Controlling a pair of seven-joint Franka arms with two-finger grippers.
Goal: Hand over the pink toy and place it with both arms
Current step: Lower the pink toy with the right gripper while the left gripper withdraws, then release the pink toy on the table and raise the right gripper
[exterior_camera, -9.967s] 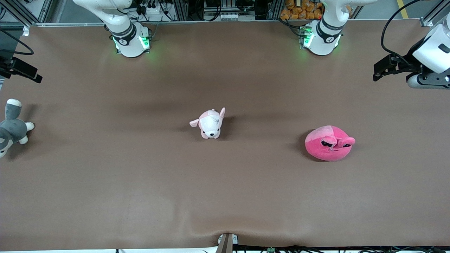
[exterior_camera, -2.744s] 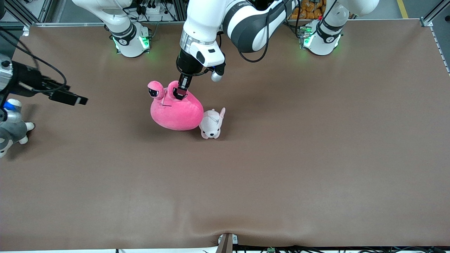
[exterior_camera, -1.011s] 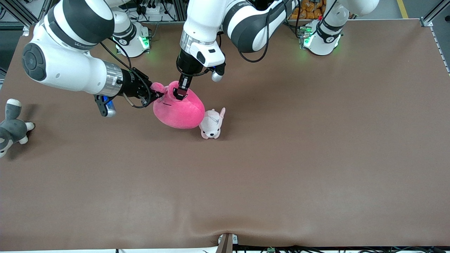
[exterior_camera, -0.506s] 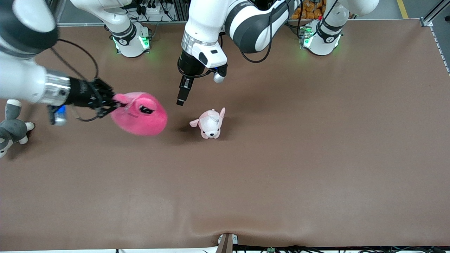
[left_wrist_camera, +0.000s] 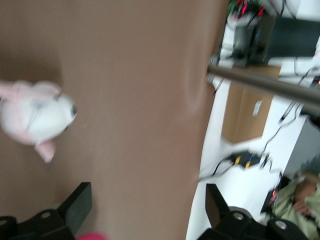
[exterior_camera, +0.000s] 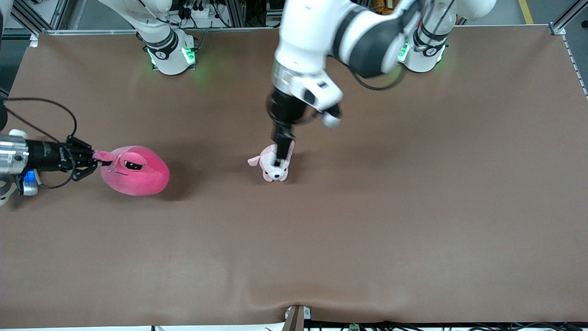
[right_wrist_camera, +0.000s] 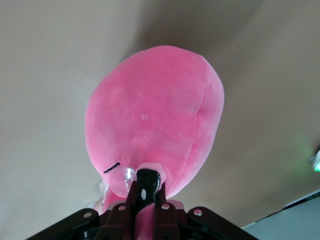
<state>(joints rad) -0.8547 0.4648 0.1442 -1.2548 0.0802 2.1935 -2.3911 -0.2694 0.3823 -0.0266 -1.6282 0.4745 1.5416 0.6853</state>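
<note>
The pink toy (exterior_camera: 135,177), a round hot-pink plush with stalk eyes, hangs low over the table toward the right arm's end. My right gripper (exterior_camera: 94,157) is shut on one of its stalk eyes. In the right wrist view the toy's body (right_wrist_camera: 155,115) hangs past the gripper (right_wrist_camera: 146,192), and the black eye patch is pinched between the fingers. My left gripper (exterior_camera: 279,158) stands open over the small puppy plush at mid-table, holding nothing. In the left wrist view its jaws are wide apart (left_wrist_camera: 147,195), with a sliver of the pink toy (left_wrist_camera: 92,236) at the frame edge.
A pale pink-and-white puppy plush (exterior_camera: 271,169) (left_wrist_camera: 35,112) lies at mid-table under the left gripper. A bit of a grey-and-white plush (exterior_camera: 16,134) peeks out by the right arm's wrist at the table's end. Both arm bases (exterior_camera: 171,53) stand along the table's edge farthest from the front camera.
The left gripper opened and let go of the pink toy, then swung over the puppy plush. The right arm, shut on the toy's eye, carried it toward its own end of the table.
</note>
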